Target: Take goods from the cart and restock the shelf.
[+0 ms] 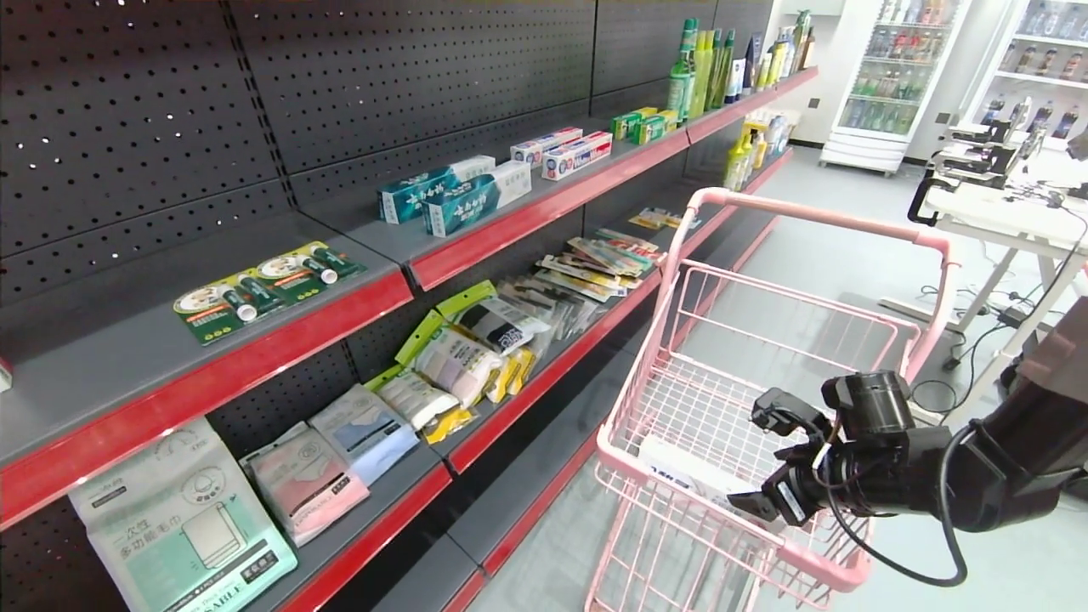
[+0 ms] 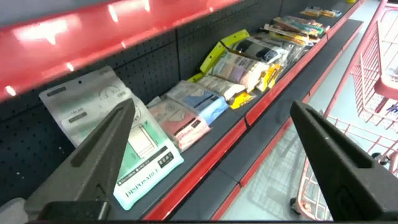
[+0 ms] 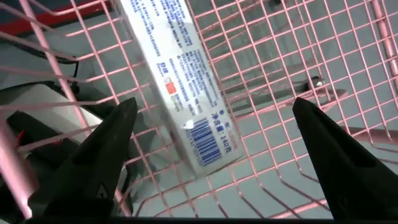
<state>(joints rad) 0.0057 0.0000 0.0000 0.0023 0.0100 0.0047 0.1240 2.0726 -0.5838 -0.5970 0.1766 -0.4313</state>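
1. In the pink cart [image 1: 816,214], on the wire floor near the corner closest to you, a long white box [image 1: 680,473] lies flat, with blue print and a barcode at one end.
2. Your right gripper [image 1: 759,461] hangs over the cart's near rim and points in toward that box. Its two fingers stand wide apart and hold nothing.
3. In the right wrist view, the white box [image 3: 180,81] lies aslant on the cart's mesh [image 3: 280,56]. It sits between the spread fingers of the right gripper [image 3: 217,155] and touches neither.
4. Your left gripper [image 2: 211,155] faces the lower shelf [image 2: 258,112] beside the cart. Its fingers are spread wide with nothing between them.
5. Ahead of it, a green-and-white pouch [image 2: 118,143] leans against the pegboard back at the near end of that shelf.
6. In the head view you see the same pouch [image 1: 183,518], with a pink pack [image 1: 306,484] and a blue pack [image 1: 365,429] just beside it. More flat packs are piled farther along.
7. On the upper shelf [image 1: 544,208], a green blister card [image 1: 268,285] lies flat toward the near end. Teal toothpaste boxes [image 1: 450,194] sit just past it, and red-and-white boxes [image 1: 561,151] come next. Tall green bottles [image 1: 701,64] stand at the far end.
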